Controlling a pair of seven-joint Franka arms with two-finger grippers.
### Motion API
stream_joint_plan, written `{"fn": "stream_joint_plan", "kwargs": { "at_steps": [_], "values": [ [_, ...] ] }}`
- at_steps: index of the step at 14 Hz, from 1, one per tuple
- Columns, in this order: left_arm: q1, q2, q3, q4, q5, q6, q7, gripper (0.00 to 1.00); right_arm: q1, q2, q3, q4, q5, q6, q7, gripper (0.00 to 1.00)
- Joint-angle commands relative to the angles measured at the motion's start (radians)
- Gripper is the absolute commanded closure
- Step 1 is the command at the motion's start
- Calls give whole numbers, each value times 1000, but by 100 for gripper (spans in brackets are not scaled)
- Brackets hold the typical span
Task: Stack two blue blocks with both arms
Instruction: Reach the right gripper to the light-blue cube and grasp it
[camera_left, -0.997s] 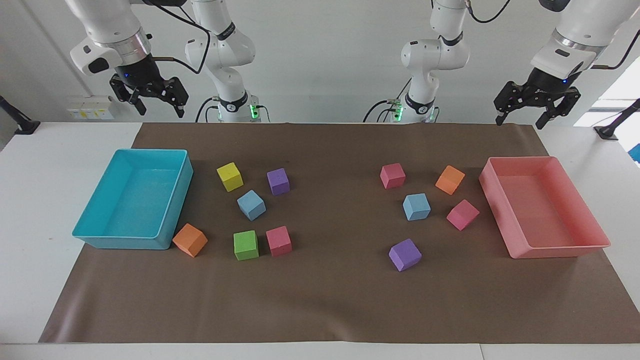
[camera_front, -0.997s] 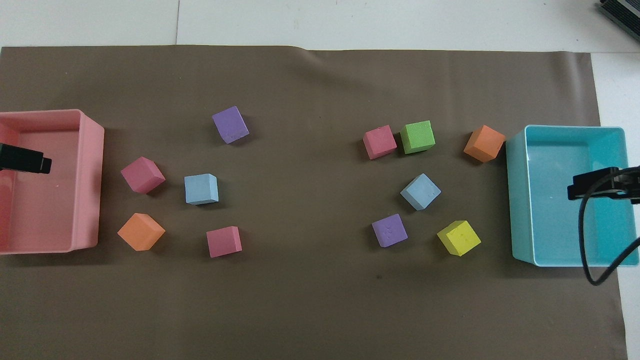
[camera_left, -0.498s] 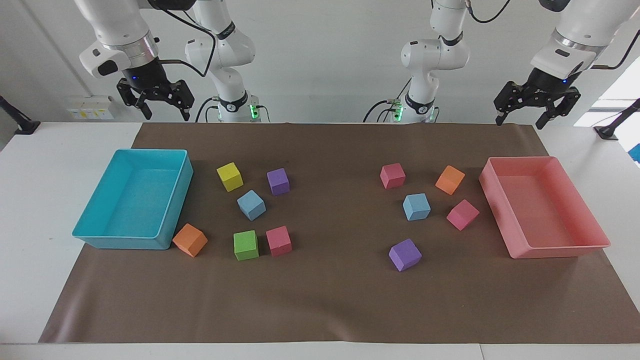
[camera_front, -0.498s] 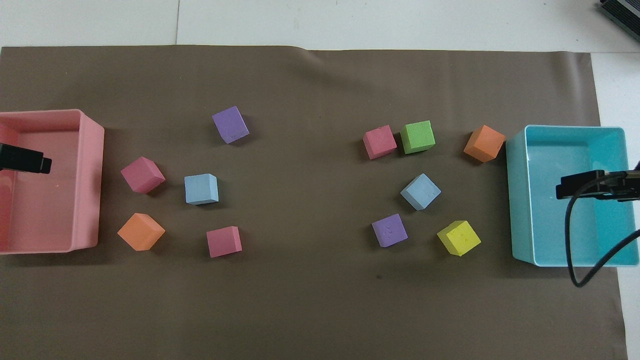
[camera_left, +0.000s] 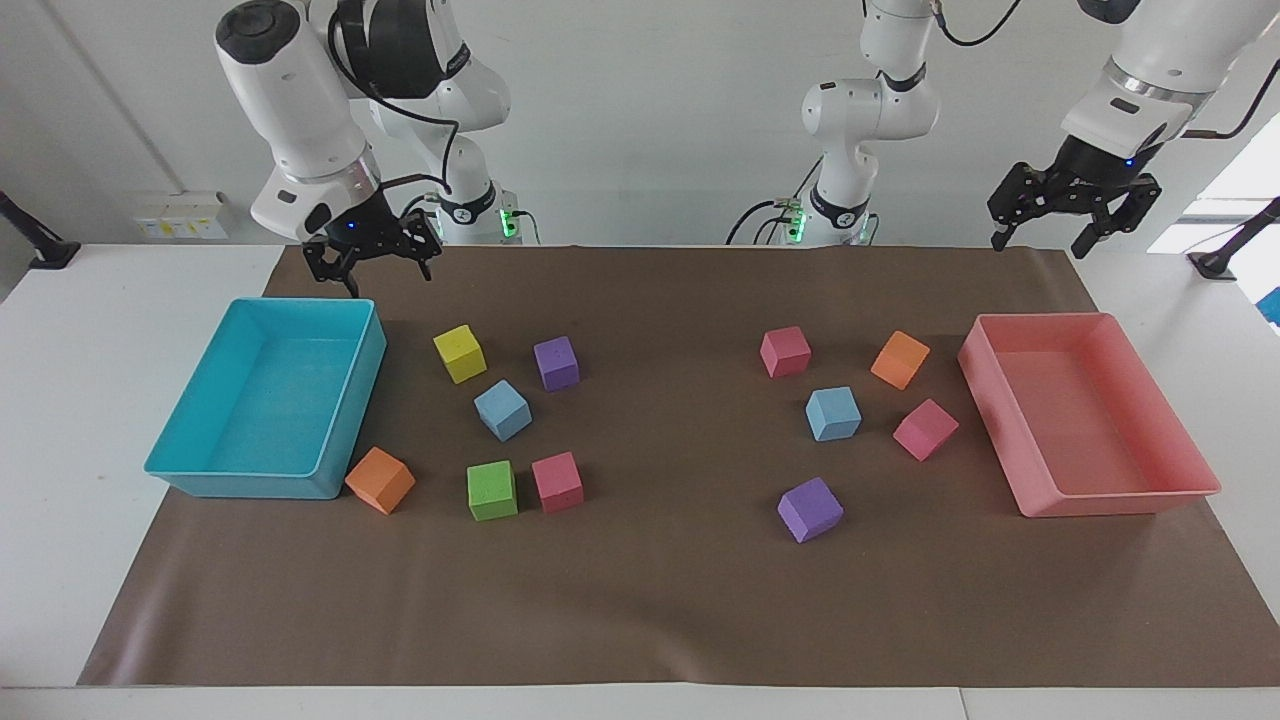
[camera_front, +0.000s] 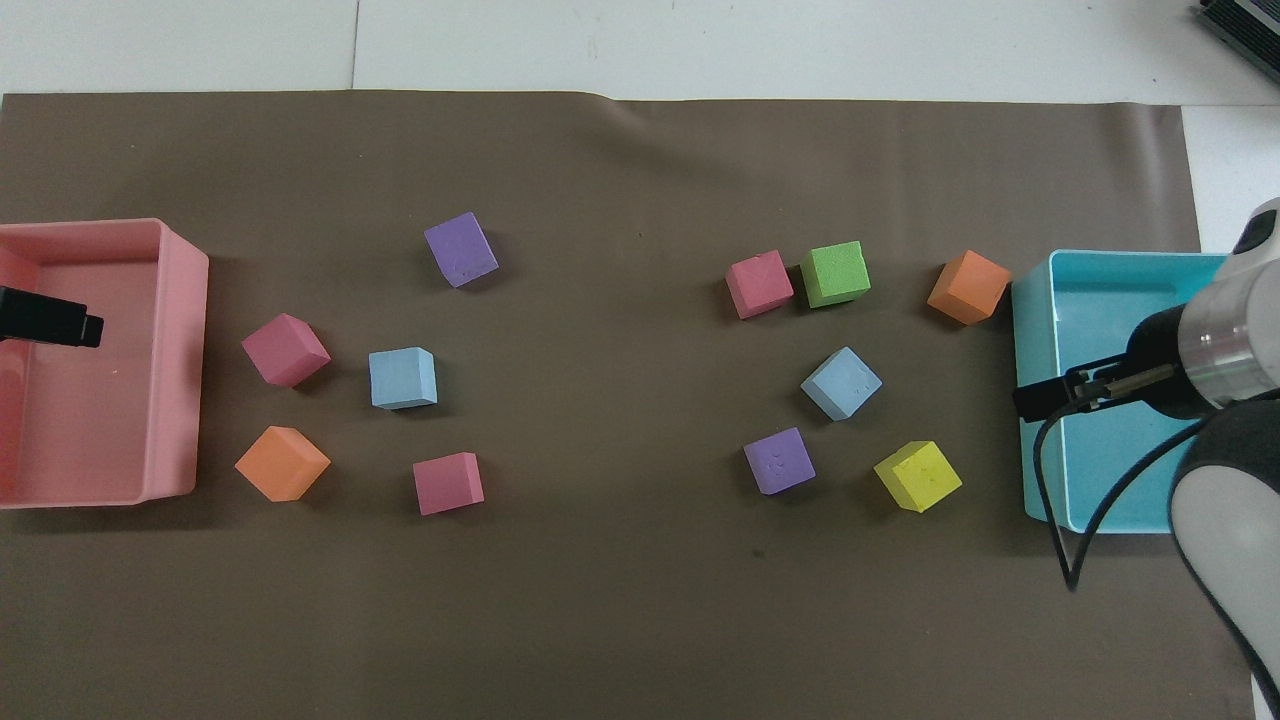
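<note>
Two sky-blue blocks lie apart on the brown mat. One blue block (camera_left: 502, 410) (camera_front: 841, 383) sits toward the right arm's end, among yellow, purple, green and pink cubes. The other blue block (camera_left: 833, 414) (camera_front: 403, 378) sits toward the left arm's end. My right gripper (camera_left: 388, 280) (camera_front: 1040, 398) is open and empty, up in the air over the turquoise tray's wall that faces the cubes. My left gripper (camera_left: 1040, 245) (camera_front: 60, 322) is open and empty, and waits high over the pink tray.
A turquoise tray (camera_left: 250, 485) stands at the right arm's end and a pink tray (camera_left: 1100, 500) at the left arm's end. Around the blue blocks lie a yellow cube (camera_left: 460, 353), purple cubes (camera_left: 556, 362) (camera_left: 810, 509), a green cube (camera_left: 492, 490), pink cubes and orange cubes.
My right arm has swung down and toward the middle of the table, from high over the turquoise tray to its wall beside the cubes. The left arm and the blocks have not moved.
</note>
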Motion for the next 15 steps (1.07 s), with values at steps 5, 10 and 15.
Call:
{"fn": "stream_joint_plan", "kwargs": {
  "at_steps": [5, 10, 15],
  "values": [
    [12, 14, -8, 28, 12, -24, 14, 0, 81, 97, 0, -141, 46, 232, -295, 0],
    [13, 14, -8, 28, 11, -24, 14, 0, 113, 157, 0, -222, 48, 367, -429, 0],
    [13, 14, -8, 28, 11, -24, 13, 0, 109, 192, 0, -235, 106, 433, -482, 0]
  ]
}}
